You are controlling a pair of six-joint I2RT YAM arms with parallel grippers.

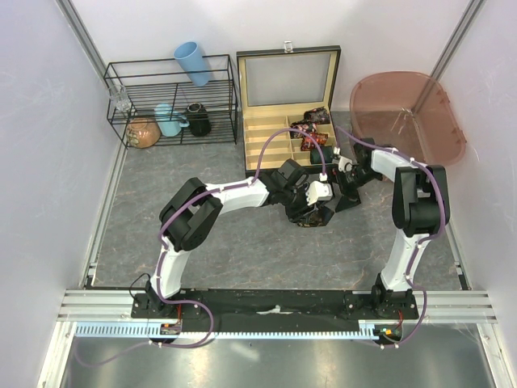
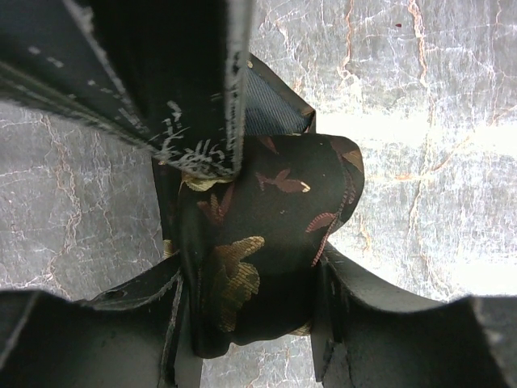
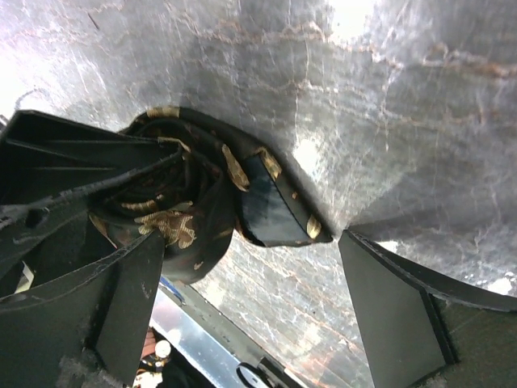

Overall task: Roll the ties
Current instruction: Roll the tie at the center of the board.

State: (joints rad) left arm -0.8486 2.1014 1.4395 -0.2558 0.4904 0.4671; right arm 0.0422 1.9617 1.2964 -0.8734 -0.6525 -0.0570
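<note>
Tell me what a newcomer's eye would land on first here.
Mid-table, both arms meet at one dark coiled tie with gold and red prints, pinched between the left fingers, while the right fingers stand wide apart close by. Behind them an open wooden box holds more rolled ties in its right-hand compartments, with a pink tub to its right.

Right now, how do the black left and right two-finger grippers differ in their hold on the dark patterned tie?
The left gripper is shut on the gold-and-red-printed tie coil, a finger on each side; the right gripper stands wide open, empty. The coil fills the left gripper's gap; only the tie's loose end lies ahead of the right gripper's. Both hang low over the grey marbled table.
</note>
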